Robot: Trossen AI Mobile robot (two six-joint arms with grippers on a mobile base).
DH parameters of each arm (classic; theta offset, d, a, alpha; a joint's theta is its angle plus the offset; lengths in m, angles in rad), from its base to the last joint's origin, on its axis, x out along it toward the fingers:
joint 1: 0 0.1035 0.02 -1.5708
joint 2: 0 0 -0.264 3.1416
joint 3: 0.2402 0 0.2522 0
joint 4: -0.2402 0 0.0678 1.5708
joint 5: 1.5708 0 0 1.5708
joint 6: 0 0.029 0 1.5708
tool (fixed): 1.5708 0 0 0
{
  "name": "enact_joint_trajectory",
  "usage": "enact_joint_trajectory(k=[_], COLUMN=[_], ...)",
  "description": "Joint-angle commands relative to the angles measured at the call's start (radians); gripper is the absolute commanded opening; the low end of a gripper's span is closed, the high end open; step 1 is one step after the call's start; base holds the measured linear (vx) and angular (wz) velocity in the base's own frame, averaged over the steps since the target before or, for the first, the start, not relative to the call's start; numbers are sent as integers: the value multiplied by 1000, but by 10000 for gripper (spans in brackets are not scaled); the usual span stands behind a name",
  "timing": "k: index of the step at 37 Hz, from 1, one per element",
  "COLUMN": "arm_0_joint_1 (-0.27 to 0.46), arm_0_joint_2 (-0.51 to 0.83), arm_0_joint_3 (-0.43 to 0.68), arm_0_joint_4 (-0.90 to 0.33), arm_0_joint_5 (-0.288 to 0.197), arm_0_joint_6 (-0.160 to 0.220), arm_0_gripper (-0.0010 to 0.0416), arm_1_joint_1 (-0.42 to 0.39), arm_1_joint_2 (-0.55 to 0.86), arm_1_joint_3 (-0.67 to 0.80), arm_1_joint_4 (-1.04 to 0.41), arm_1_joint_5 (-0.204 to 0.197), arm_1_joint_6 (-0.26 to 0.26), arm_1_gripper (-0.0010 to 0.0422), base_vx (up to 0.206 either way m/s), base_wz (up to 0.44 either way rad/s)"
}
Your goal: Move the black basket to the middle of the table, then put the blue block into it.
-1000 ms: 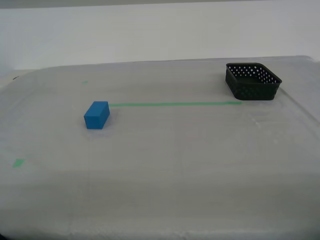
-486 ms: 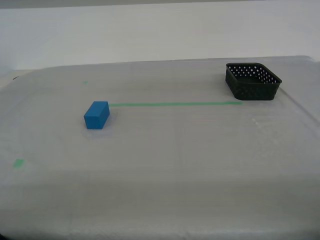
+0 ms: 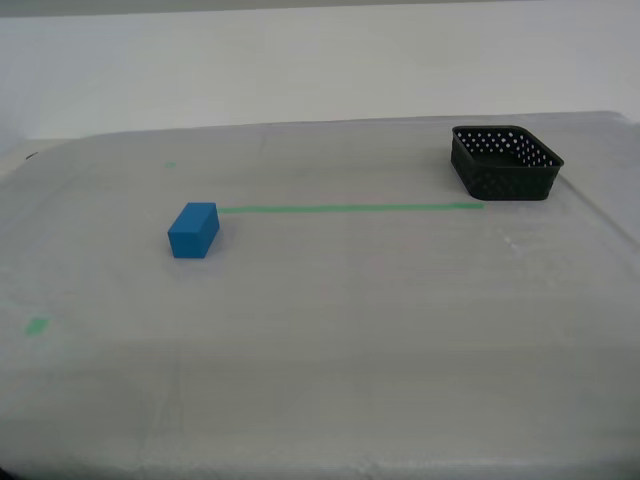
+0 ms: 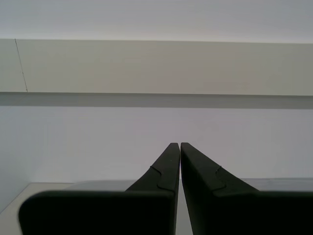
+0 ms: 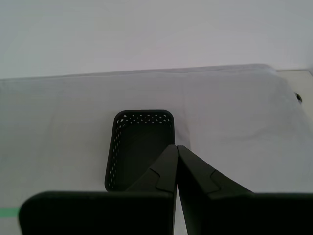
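The black basket (image 3: 505, 162) stands at the far right of the table (image 3: 330, 320) in the exterior view, at the right end of a green tape line. It also shows in the first wrist view (image 5: 139, 147), just beyond my first gripper (image 5: 176, 147), which is shut and empty. The blue block (image 3: 193, 230) lies at the left end of the tape line. My second gripper (image 4: 179, 145) is shut and empty and faces a white wall. Neither arm shows in the exterior view.
A thin green tape line (image 3: 350, 208) runs between block and basket. Small green tape marks lie at the near left (image 3: 37, 325) and the far left (image 3: 169, 165). A crease in the table's cloth runs close past the basket. A white wall stands behind.
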Motion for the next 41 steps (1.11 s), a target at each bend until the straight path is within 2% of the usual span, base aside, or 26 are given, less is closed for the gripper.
enact_joint_trajectory(k=[1,18,28,32,41], arm_0_joint_1=[1,0,0,0,0], arm_0_joint_2=[51,323,467,520,606], arm_0_joint_3=[41,284,439,496,577], arm_0_joint_4=[-43,-243,-334,-378,-397], arm_0_joint_5=[-2,-11,-11,-11,-11], arm_0_joint_6=[-2,-15,-34,-54,-73], arm_0_gripper=[0,0,0,0,0], arm_1_joint_1=[0,0,0,0,0], arm_1_joint_2=[0,0,0,0,0], arm_1_joint_3=[0,0,0,0,0], arm_1_joint_4=[5,5,5,5,5], arm_1_joint_5=[0,0,0,0,-1], arm_1_joint_6=[2,2,2,2,2], arm_1_gripper=[0,0,0,0,0], base_vx=[0,0,0,0,0], base_wz=[0,0,0,0,0])
